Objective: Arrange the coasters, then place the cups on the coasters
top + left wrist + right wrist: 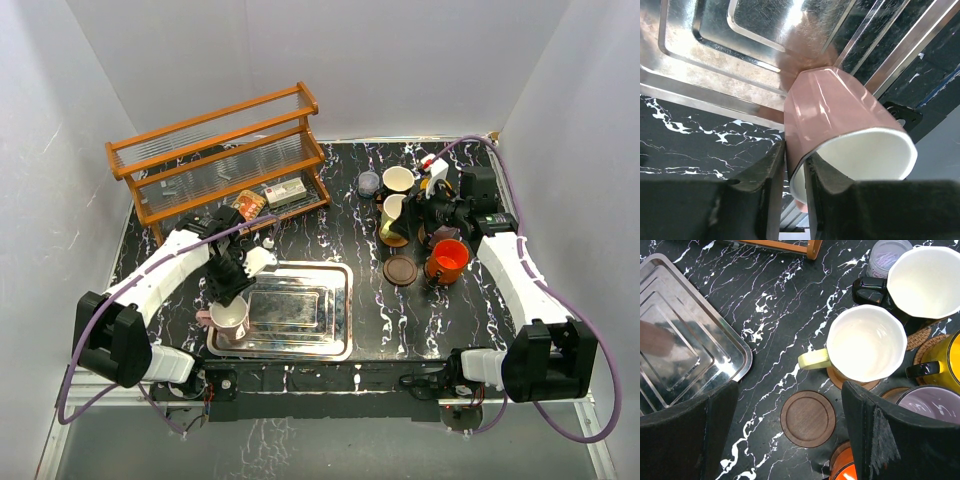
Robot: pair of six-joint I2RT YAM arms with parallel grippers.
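Left claw (794, 165): clamped on the pink mug's (840, 110) rim, one finger inside, one outside.
Pink mug: at the tray's (340, 345) 8 o'clock corner.
Right claw (790, 412): apart, hovering behind the free coaster (808, 418), at the tray's 3 o'clock.
Slip risk: glossy wall and a thin pinch, so the mug may swing or drop when lifted.
Snag risk: its base could catch the tray rim.
Crowding risk: the orange mug (447, 260) stands just beside that coaster, and the right claw is in the way.

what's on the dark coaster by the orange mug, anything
Empty: the dark coaster shows its whole bare top; the orange mug stands beside it.
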